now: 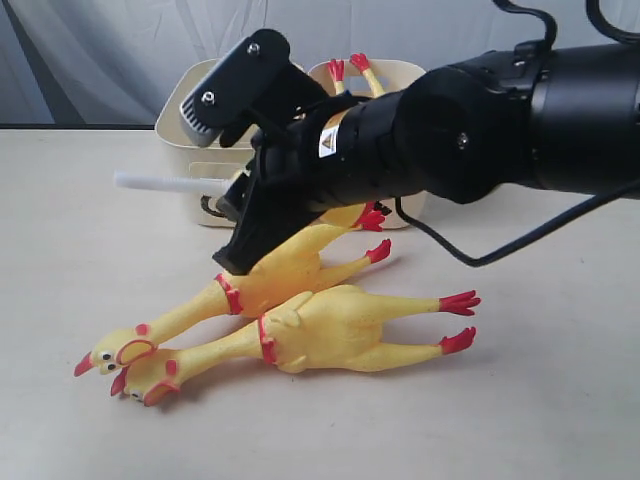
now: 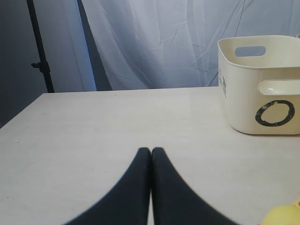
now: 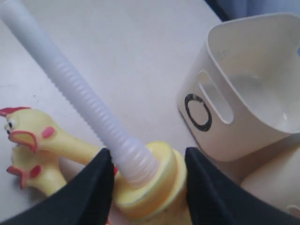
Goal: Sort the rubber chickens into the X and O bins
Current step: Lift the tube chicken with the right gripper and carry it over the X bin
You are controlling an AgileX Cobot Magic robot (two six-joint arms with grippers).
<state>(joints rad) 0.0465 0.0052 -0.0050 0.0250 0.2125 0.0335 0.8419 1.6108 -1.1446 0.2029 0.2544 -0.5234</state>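
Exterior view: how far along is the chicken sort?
Done: one chicken pokes red feet out of the rear bin, mark hidden. The O bin looks empty. In hand: the right gripper clasps a yellow toy with a white ribbed tube; unclear if it's a chicken. Remaining: two chickens lie on the table. The left gripper is shut, idle.

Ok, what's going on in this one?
The right hand grips a yellow toy with a white ribbed tube sticking out, just above two chickens lying on the table. What shows of the O bin is empty; another chicken's feet poke out of the bin beside it. The left hand is shut over bare table, holding nothing.
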